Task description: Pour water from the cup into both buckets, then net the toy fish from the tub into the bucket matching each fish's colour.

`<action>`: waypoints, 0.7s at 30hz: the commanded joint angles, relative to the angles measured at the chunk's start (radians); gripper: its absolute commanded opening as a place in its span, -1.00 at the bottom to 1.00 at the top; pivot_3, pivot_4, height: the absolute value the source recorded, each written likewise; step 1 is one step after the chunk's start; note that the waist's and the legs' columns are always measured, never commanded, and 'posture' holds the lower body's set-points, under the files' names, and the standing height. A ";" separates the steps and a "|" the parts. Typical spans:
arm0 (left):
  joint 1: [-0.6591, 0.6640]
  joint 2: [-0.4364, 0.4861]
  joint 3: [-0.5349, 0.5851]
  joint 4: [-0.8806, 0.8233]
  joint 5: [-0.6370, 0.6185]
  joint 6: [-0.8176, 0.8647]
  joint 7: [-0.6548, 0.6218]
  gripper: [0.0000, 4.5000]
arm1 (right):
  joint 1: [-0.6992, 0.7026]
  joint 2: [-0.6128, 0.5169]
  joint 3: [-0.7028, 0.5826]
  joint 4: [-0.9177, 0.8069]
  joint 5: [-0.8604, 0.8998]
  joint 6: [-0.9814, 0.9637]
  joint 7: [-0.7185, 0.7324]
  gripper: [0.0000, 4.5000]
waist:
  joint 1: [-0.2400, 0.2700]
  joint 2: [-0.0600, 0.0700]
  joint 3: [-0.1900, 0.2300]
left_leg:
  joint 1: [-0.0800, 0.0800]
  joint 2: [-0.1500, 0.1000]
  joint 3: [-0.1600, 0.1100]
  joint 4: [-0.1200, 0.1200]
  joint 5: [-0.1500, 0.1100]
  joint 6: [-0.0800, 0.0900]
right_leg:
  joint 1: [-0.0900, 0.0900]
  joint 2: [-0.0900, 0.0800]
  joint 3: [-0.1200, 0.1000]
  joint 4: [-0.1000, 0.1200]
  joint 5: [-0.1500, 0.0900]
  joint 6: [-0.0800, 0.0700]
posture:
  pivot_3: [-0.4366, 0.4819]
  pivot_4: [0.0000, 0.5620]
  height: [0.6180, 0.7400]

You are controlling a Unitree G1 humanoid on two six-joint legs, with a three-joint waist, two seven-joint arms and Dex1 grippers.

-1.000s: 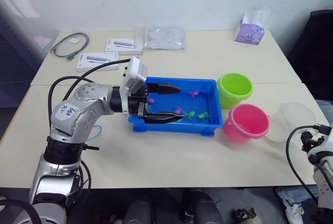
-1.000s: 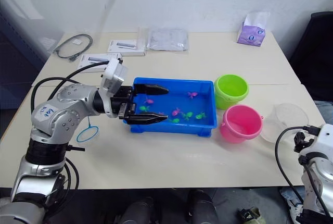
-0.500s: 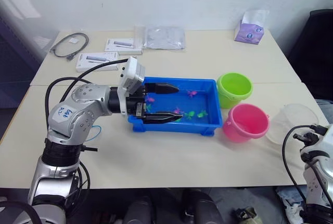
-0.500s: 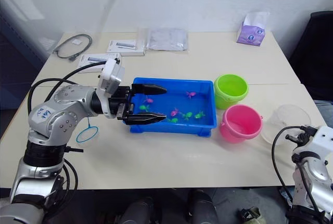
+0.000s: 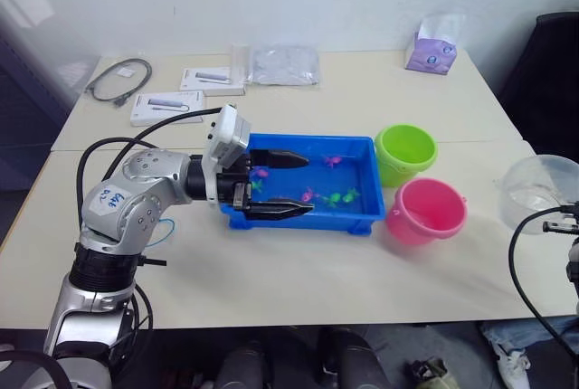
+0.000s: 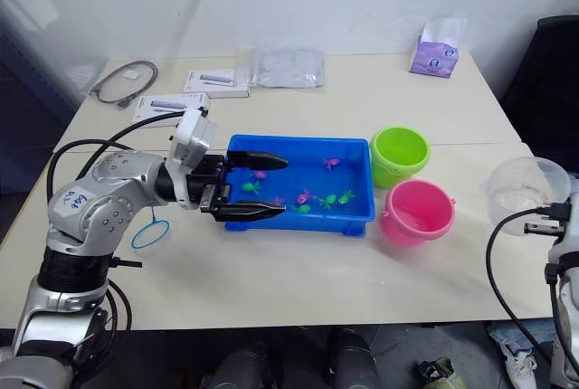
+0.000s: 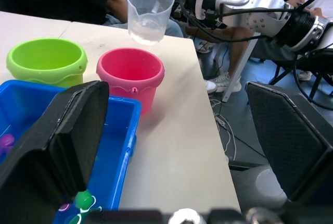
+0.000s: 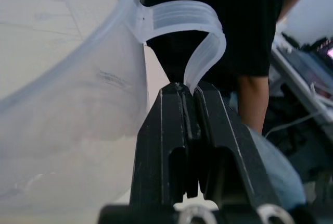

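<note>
The cup [image 5: 540, 188], a clear jug, hangs in the air past the table's right edge with a little water in it. My right gripper [image 8: 188, 91] is shut on the cup's handle [image 8: 200, 31]. The blue tub [image 5: 362, 224] sits mid-table with pink fish [image 5: 333, 161] and green fish [image 5: 341, 197] in it. My left gripper [image 5: 310, 185] stands open over the tub's left half, nothing between its fingers. The green bucket [image 5: 406, 152] and pink bucket [image 5: 431, 211] stand to the right of the tub. The net's blue hoop [image 6: 150, 232] lies on the table beside my left arm.
At the back of the table lie a tissue pack [image 5: 431, 50], a plastic bag [image 5: 283, 65], two white boxes [image 5: 213, 79], [image 5: 166, 107] and a coiled cable [image 5: 120, 77]. A black chair [image 5: 552, 72] stands at the right. People sit beyond the table in the left wrist view.
My right gripper has shut on the cup's handle and lifted the cup off the table, up and to the right. My left gripper has drawn back slightly to the left, still open.
</note>
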 commanded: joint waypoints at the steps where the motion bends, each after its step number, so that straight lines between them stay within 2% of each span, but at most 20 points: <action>1: -0.007 -0.005 -0.007 -0.014 0.008 -0.025 -0.013 1.00 | -0.009 -0.067 0.048 -0.066 -0.101 -0.014 0.026 -0.97 | -0.001 0.000 0.000 | 0.000 0.000 0.000 0.000 0.000 0.000 | 0.000 0.000 0.000 0.000 0.000 0.000 | -0.05 -0.47 1.00; 9: -0.008 -0.010 -0.020 -0.011 0.026 -0.036 -0.017 1.00 | -0.043 -0.176 0.180 -0.059 -0.329 -0.077 0.045 -0.97 | 0.001 0.000 0.000 | 0.000 0.000 0.001 0.000 0.000 0.000 | -0.001 0.000 0.000 0.000 0.000 0.000 | -0.05 -0.47 1.00; 21: -0.001 -0.005 -0.007 -0.015 0.024 -0.032 0.001 1.00 | -0.075 -0.302 0.264 -0.001 -0.603 -0.256 0.048 -0.97 | 0.004 -0.001 0.000 | -0.001 0.000 0.000 0.000 0.000 0.000 | -0.001 0.000 0.000 0.000 0.000 0.000 | -0.05 -0.47 1.00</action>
